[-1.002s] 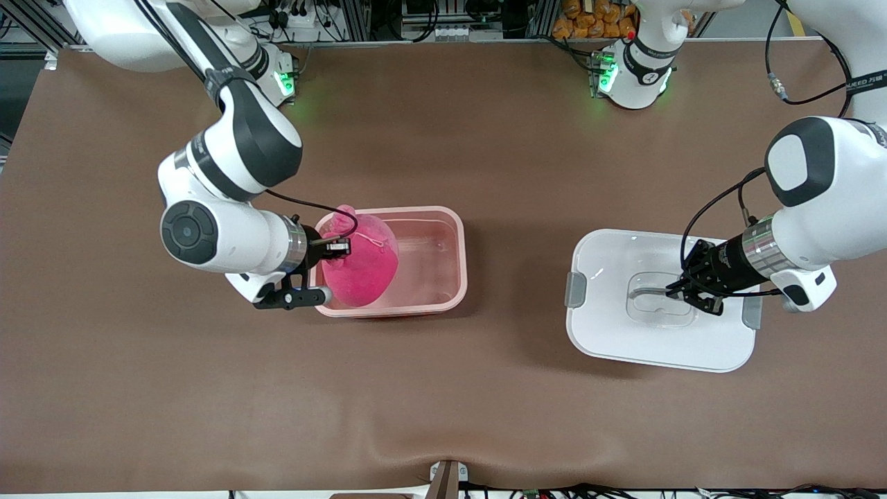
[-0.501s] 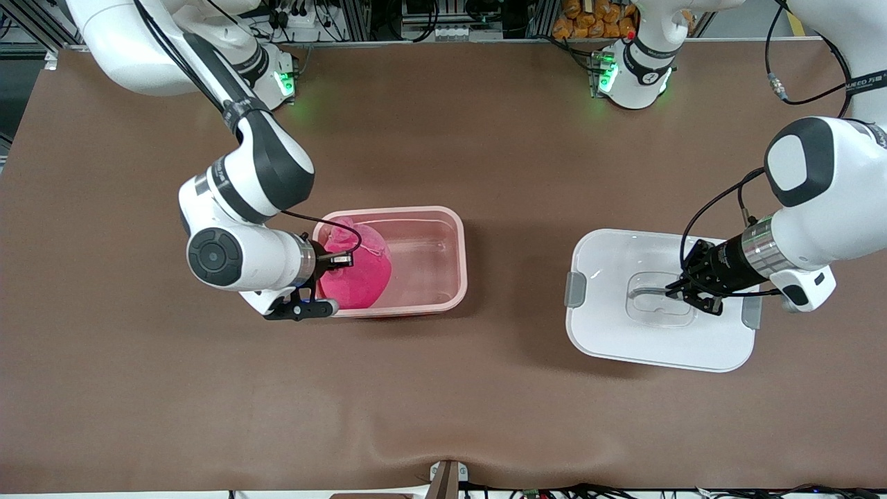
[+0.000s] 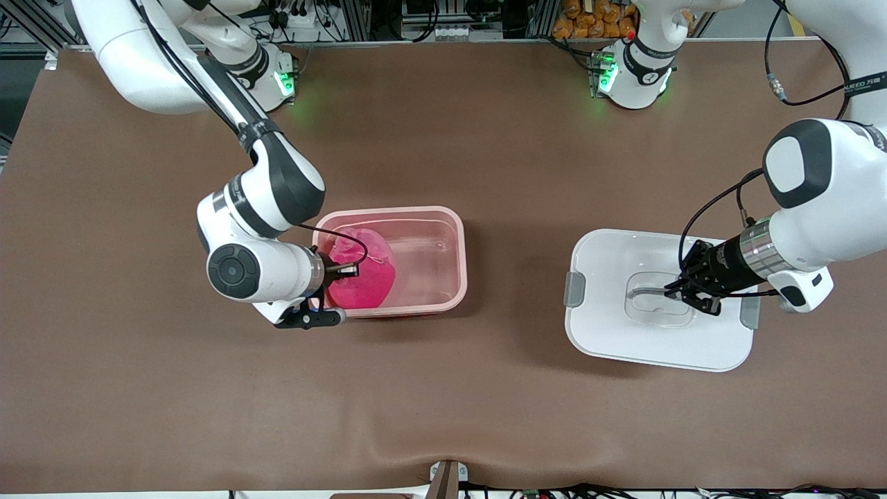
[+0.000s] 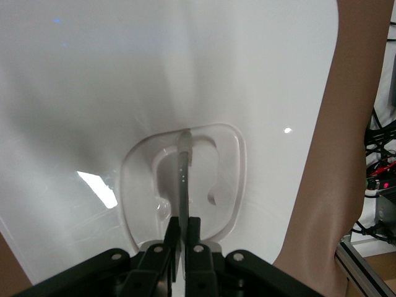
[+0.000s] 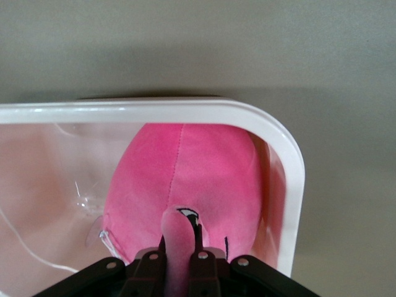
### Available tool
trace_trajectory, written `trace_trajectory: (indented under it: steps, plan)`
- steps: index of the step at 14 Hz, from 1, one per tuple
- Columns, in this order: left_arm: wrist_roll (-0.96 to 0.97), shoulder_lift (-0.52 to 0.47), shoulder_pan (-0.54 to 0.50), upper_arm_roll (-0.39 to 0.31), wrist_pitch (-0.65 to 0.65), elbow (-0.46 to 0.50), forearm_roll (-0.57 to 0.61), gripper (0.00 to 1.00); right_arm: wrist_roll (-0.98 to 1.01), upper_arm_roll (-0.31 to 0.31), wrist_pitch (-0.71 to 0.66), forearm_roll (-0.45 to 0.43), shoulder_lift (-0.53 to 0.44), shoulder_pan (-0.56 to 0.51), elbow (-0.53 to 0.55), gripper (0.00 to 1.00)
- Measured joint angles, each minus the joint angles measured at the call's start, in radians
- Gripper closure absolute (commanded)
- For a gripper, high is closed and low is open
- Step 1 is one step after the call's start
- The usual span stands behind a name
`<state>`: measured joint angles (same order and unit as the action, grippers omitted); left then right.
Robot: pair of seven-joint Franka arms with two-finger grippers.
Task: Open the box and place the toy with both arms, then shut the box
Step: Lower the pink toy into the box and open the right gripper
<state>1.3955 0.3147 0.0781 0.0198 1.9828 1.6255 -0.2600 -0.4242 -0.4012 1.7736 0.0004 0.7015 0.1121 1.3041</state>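
Your right end effector (image 3: 341, 269) is clamped on the toy (image 3: 364, 274) inside the box (image 3: 443, 256); your left end effector (image 3: 682, 291) pinches the lid's handle (image 3: 648, 292).

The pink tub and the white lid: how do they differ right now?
The tub is see-through pink and open, the toy inside; the lid is opaque white and is held in the air, apart, toward the left arm's end. The right gripper grips the toy in the tub; the left gripper pinches the lid's handle. Both are rounded rectangles.
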Motion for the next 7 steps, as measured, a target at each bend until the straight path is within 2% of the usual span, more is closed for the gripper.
trace_trajectory:
  steps: [7]
  plan:
    - [0.0, 0.003, 0.0, 0.0, 0.0, 0.0, 0.0, 1.0, -0.13, 0.0, 0.113, -0.008, 0.049, 0.067, 0.0, 1.0]
